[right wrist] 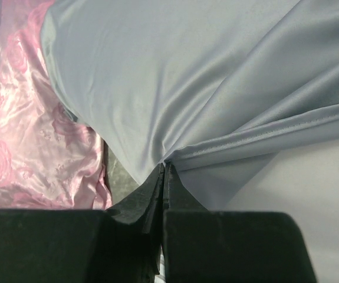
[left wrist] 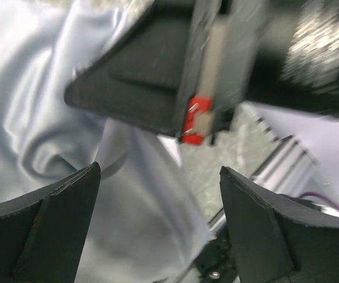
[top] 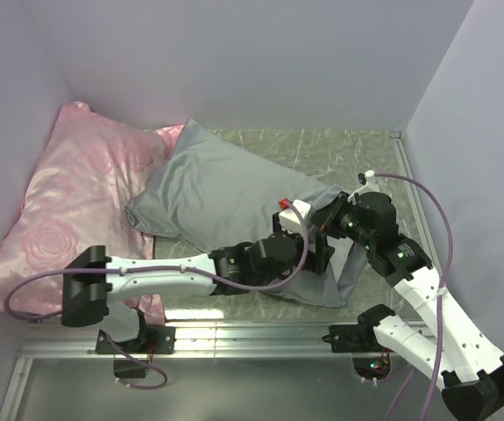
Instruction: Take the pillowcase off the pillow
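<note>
The grey pillowcase [top: 225, 189] lies bulging across the middle of the table, its lower right corner hanging near both grippers. The white pillow shows a little at the pillowcase's open end, by the grippers, in the top view. In the right wrist view, a paler smooth surface [right wrist: 310, 200] shows below the pillowcase's stitched hem [right wrist: 263, 137]; it is the pillow. My right gripper [right wrist: 164, 167] is shut, pinching a fold of the pillowcase [right wrist: 187, 71] at that hem. My left gripper [left wrist: 157, 168] is open just beside it, with loose grey fabric [left wrist: 145, 206] between its fingers but not gripped.
A shiny pink rose-patterned pillow [top: 76, 202] lies at the left, partly under the grey one, and shows in the right wrist view [right wrist: 22, 147]. Green marble tabletop [top: 322, 149] shows at the back. A metal rail [top: 234, 338] runs along the near edge. Walls close in at the back and right.
</note>
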Robot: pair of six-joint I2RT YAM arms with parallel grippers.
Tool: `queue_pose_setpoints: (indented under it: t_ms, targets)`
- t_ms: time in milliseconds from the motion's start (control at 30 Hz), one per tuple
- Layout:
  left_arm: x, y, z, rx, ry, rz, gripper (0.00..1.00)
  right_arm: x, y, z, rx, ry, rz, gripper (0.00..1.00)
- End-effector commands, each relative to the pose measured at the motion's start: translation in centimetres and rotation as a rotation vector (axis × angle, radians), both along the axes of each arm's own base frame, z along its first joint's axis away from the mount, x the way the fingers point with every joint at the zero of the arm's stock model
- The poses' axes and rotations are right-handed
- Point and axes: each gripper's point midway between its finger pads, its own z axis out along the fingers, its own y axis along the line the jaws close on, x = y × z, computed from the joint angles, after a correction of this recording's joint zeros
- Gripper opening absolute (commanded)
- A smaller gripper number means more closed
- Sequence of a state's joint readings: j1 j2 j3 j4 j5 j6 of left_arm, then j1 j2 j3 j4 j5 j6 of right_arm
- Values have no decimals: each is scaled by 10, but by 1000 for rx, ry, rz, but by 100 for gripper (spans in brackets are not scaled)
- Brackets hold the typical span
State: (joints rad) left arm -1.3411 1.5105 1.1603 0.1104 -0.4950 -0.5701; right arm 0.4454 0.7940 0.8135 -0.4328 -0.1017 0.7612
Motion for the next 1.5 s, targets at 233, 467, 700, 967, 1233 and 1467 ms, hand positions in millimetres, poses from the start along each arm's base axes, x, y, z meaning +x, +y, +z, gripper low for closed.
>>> queue_pose_setpoints:
  t_ms: [233,467,700,967,1233,1467]
  targets:
    - [25,-14,-9,-37,12,181,59,-1,7,40,53,-94,39,0]
    - [10,9,-30,12,110,163,1,-2,-11,24,-29,-80,-23,15]
    - [15,56,-62,100,217,247,0,-13,-36,24,-87,-111,-100,74]
    - [58,67,-101,168,295,289,1,-47,-57,0,-41,-76,-163,78]
    - [96,88,-120,198,318,318,1,-64,-53,-65,-16,55,-145,79]
    - [112,94,-116,198,317,321,1,-57,-48,-98,3,75,-158,93]
